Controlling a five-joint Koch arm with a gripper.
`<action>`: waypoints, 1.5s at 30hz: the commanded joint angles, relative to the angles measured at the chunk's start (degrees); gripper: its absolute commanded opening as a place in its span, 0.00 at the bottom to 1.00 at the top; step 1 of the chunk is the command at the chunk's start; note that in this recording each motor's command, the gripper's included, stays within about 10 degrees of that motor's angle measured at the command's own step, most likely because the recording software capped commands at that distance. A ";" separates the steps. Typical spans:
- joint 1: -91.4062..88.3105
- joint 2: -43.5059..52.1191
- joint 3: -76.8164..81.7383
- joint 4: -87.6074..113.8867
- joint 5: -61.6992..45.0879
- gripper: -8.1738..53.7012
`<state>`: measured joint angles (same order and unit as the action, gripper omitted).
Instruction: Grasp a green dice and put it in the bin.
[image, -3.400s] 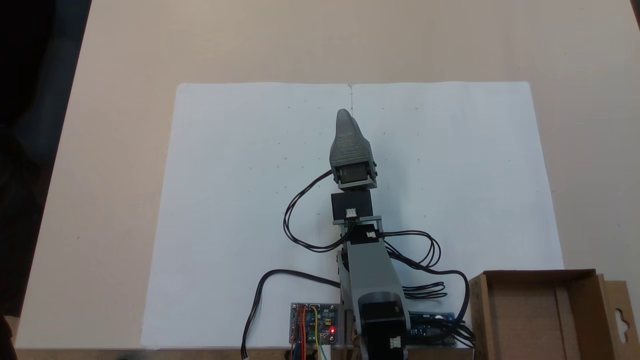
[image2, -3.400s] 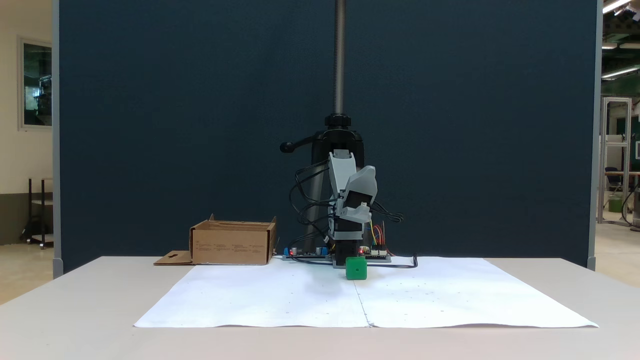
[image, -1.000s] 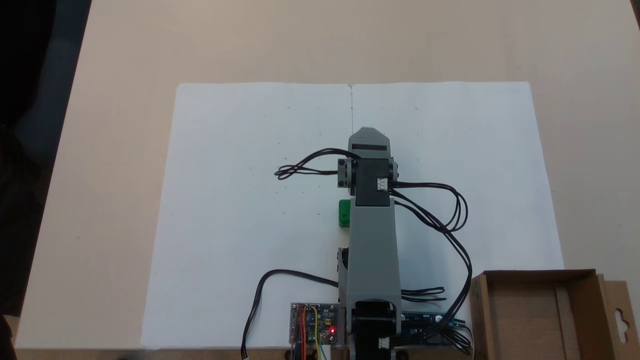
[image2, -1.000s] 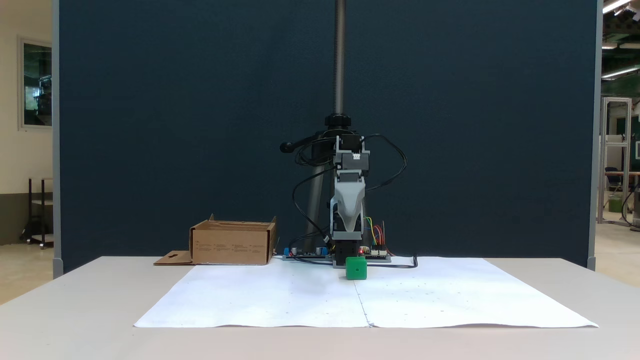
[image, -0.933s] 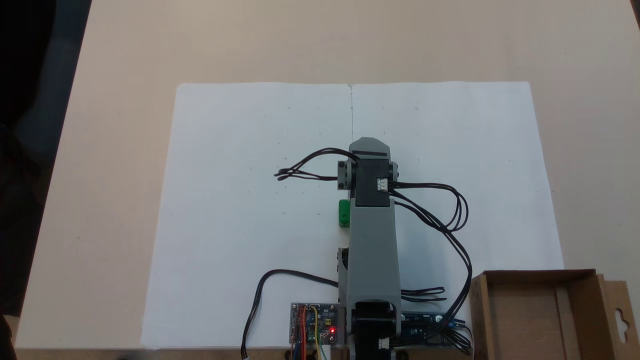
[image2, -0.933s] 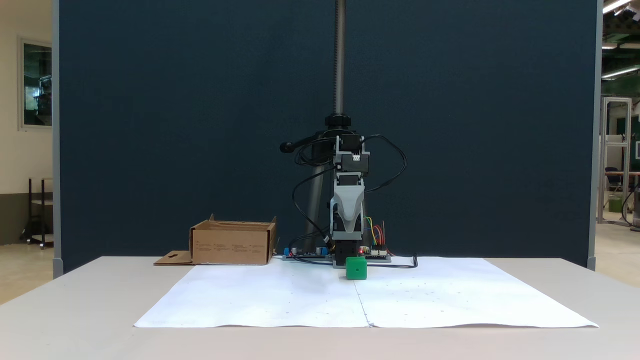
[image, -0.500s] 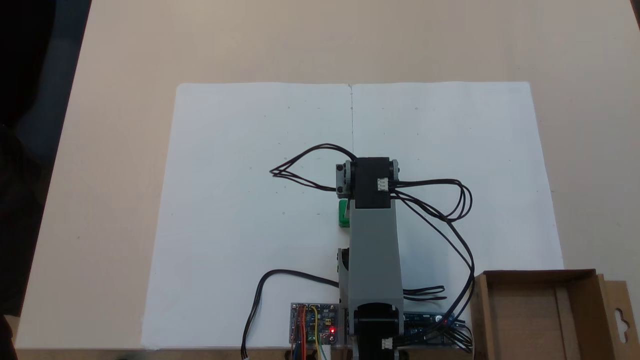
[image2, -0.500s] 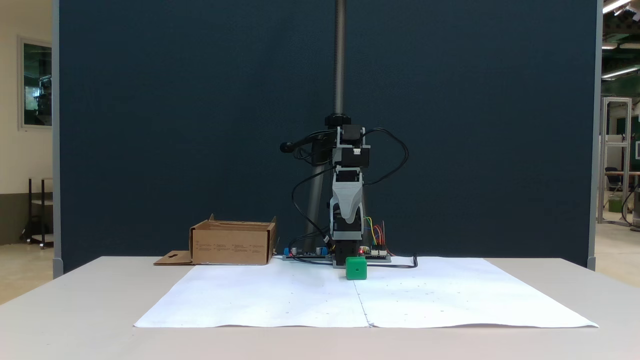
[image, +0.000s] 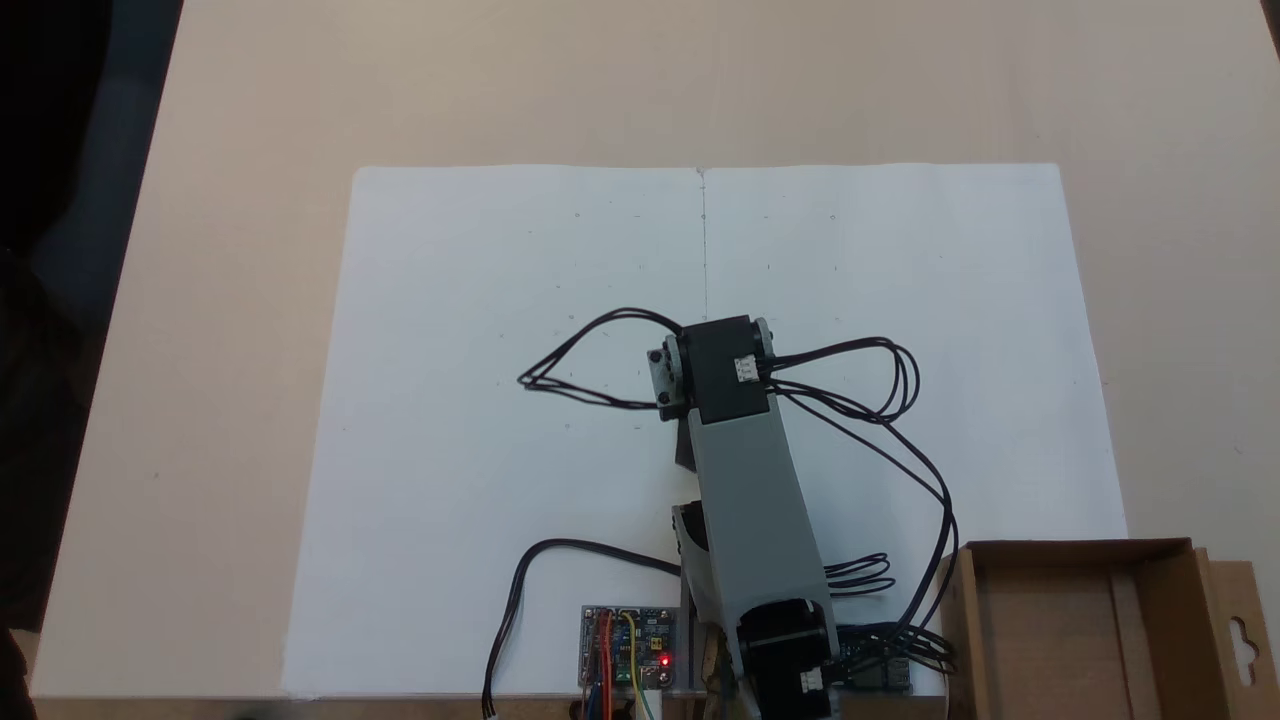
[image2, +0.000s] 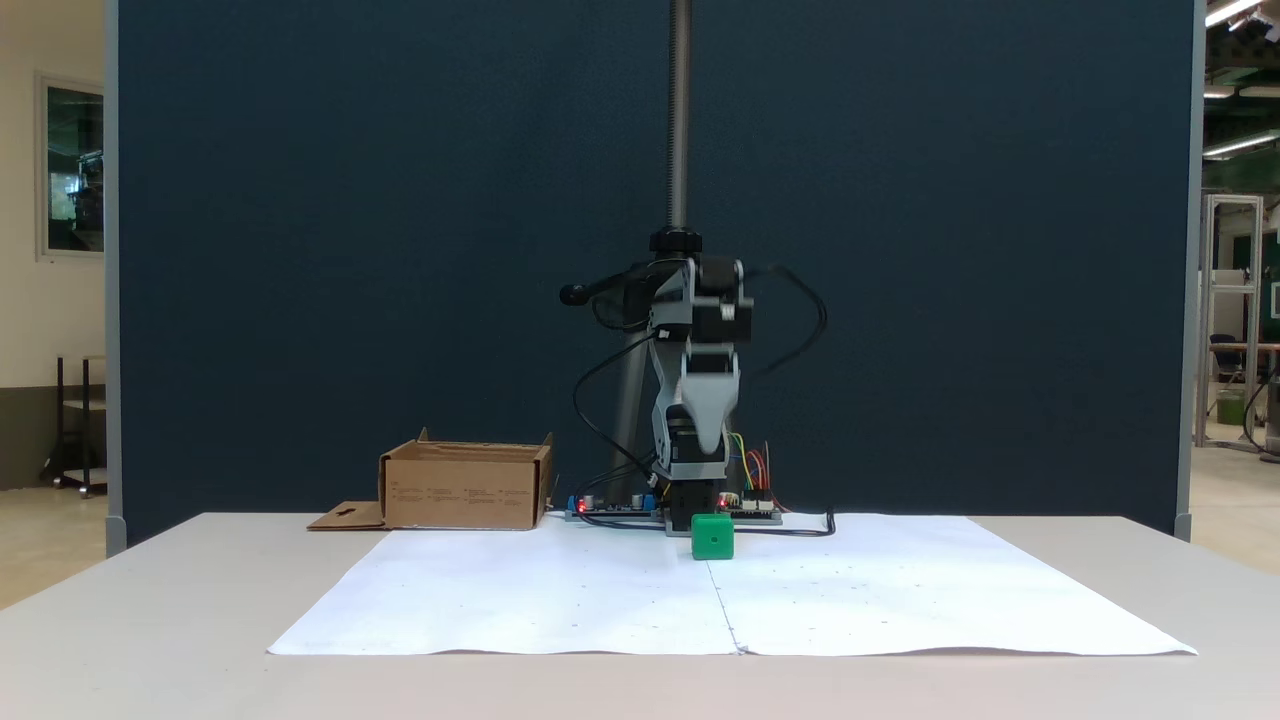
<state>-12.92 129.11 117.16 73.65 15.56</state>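
**Green dice waits on the paper while the arm hangs over it**

The green dice (image2: 712, 536) sits flat on the white paper (image2: 560, 590), right on the fold line in the middle, just in front of the arm's base. In the fixed view from the front, the bin (image2: 465, 486) is far off at 9 o'clock from the dice, and its top is open. Its flap (image2: 345, 517) lies flat on the table (image2: 150, 600) at the bin's 9 o'clock side.

Next comes the arm (image: 745, 470). In the fixed view from above it covers the dice. There the bin (image: 1075, 625) is at 4 o'clock from the arm's elbow.

The gripper (image2: 705, 435) points down, high over the dice, and touches nothing. Its two jaws line up one behind the other, so I cannot tell if it is open or closed.

What could go wrong, I think: the arm looks a bit blurry, so it may be swinging. If it drops down off to one side, a jaw could bump the dice and push it away. If the jaws are not wide enough, they could land on top of the dice. The black wires (image: 870, 400) loop out to 3 o'clock and might snag on the bin's wall on the way over
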 joint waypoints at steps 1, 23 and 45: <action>-1.49 6.68 0.53 -1.67 4.13 0.84; -4.22 6.77 15.03 -23.82 4.04 0.86; -4.31 6.68 24.26 -32.52 3.69 0.87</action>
<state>-16.35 129.11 141.50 45.44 15.91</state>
